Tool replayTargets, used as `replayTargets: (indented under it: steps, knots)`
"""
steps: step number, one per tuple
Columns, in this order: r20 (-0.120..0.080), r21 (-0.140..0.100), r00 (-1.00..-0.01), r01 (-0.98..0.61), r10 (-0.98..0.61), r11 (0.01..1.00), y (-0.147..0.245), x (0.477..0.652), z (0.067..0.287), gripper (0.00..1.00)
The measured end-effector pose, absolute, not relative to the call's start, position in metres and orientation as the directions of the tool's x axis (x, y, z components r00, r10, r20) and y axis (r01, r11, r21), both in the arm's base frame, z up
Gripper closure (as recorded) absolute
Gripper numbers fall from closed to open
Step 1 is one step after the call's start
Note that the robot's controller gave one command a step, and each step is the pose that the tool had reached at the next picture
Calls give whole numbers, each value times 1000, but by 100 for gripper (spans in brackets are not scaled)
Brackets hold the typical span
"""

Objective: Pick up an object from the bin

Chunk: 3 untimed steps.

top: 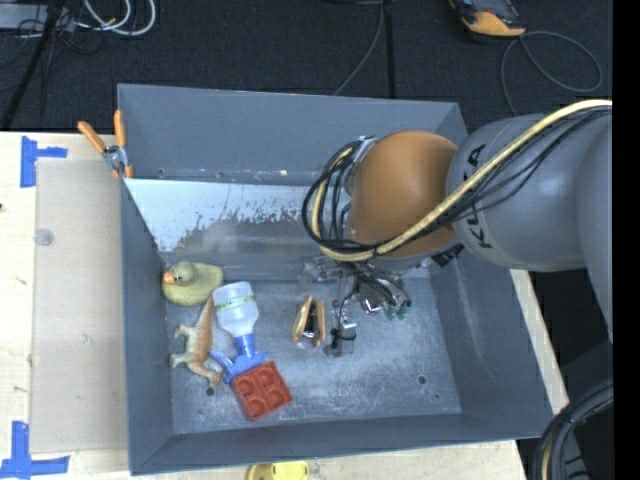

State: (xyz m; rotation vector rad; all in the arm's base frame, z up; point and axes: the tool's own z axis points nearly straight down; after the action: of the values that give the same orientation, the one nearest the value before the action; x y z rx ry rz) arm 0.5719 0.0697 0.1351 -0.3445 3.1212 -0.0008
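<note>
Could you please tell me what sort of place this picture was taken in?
Probably a robotics lab's bin-picking station: a KUKA arm reaches into a grey metal bin of small toys, with cables on the dark floor.

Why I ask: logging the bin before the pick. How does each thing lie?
Yellow duck: seems upright, at the left wall.
Bottle: on its side, blue cap on, against the red brick.
Tan toy animal: lying on its side.
red brick: flat, studs up.
Brown thing: lying just left of the gripper.
</note>
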Motion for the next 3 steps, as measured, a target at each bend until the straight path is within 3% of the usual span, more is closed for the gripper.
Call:
replayTargets:
  steps: [1,3]
  knots:
    - [4,3,-963,-271,-271,963,49,575,73,100]
    - [6,3,-962,-271,-271,962,49,575,75,100]
